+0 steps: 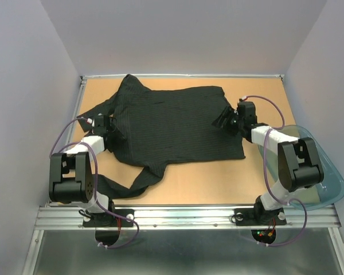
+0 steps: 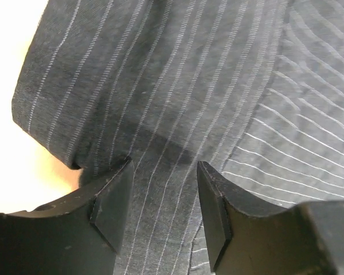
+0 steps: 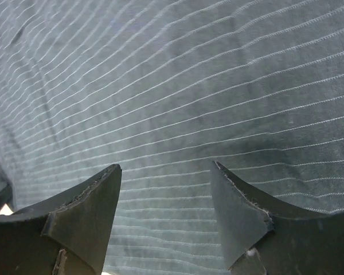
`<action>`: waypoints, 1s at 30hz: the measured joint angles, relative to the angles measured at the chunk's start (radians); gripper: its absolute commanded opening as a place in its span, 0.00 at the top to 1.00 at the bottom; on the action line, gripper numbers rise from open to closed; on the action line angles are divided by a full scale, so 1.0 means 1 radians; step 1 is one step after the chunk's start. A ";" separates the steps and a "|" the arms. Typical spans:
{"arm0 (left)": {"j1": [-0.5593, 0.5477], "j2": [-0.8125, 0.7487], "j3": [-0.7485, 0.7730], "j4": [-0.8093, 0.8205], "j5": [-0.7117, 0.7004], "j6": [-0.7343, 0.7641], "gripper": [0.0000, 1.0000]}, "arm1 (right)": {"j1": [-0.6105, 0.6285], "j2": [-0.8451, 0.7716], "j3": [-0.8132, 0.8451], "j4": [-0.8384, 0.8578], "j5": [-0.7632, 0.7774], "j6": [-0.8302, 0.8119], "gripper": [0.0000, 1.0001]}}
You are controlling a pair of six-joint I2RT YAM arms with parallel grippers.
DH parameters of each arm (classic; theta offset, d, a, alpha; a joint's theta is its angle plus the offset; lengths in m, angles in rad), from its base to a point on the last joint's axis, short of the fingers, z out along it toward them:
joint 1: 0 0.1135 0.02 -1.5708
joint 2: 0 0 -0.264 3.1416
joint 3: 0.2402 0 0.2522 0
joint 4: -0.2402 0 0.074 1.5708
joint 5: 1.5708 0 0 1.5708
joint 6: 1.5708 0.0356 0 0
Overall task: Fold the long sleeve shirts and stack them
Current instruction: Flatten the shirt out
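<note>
**Long sleeve shirt [image 1: 172, 123], black with fine pale pinstripes, spread on the worktop [image 1: 218, 177].**
Long axis runs left to right across the middle of the worktop; which end is the collar cannot be told. One sleeve [image 1: 123, 186] trails from the near-left corner toward the near edge. Cloth thin, lightly rippled. Left gripper [image 2: 163, 172] at the left edge and right gripper [image 3: 166, 169] at the right edge, both with jaws parted over the cloth, nothing pinched.

Black pinstriped thin-cloth shirt [image 1: 172, 126]: buttons too small to discern; lower sleeve [image 1: 123, 186] partly hidden behind left arm [image 1: 74, 172].
</note>
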 measured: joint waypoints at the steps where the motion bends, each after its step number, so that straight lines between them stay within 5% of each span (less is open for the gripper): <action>1: 0.004 0.013 -0.004 0.002 0.000 -0.006 0.42 | 0.000 0.009 -0.010 0.007 0.004 0.008 0.32; 11: 0.116 0.024 -0.011 0.033 -0.025 -0.016 0.43 | -0.001 0.020 -0.075 0.008 0.185 -0.001 0.24; 21: 0.135 -0.042 0.029 -0.042 -0.135 0.081 0.37 | -0.001 -0.036 0.077 -0.060 0.249 -0.292 0.23; 26: 0.055 -0.125 0.033 -0.063 -0.184 0.139 0.31 | -0.011 0.082 0.307 -0.045 0.212 -0.468 0.27; 30: -0.126 -0.176 0.055 -0.077 -0.203 0.188 0.29 | -0.029 0.248 0.478 -0.037 0.139 -0.539 0.29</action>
